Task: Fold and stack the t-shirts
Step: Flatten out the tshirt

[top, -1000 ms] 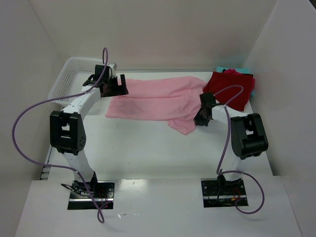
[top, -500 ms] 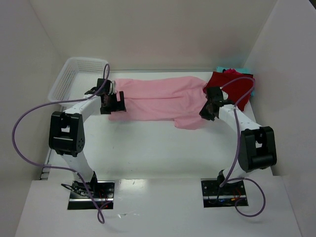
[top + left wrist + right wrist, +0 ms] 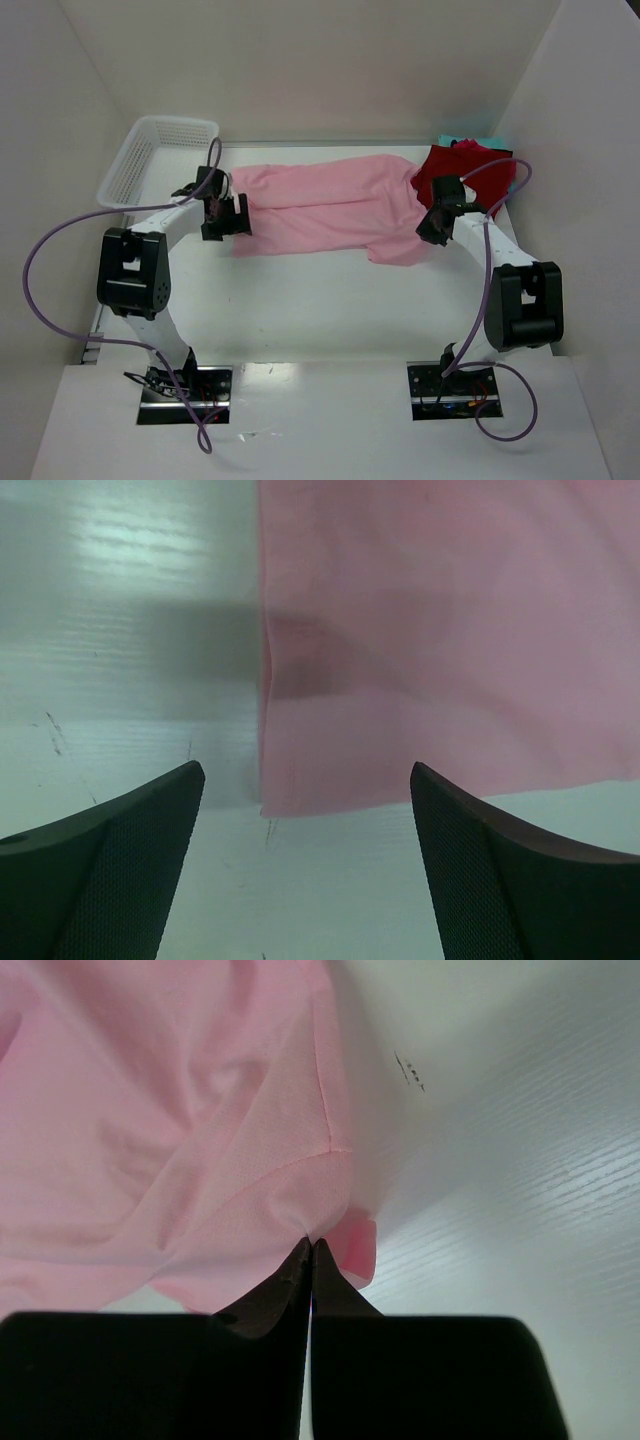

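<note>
Only R wrist shows R end effector pinching pink tee.

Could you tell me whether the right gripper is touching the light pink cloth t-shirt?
Touching: right wrist view shows the right gripper pinching the light pink cloth t-shirt.

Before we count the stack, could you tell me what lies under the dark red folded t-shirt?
A strip of teal cloth shows past the far edge of the dark red folded t-shirt; the rest of it is covered.
</note>
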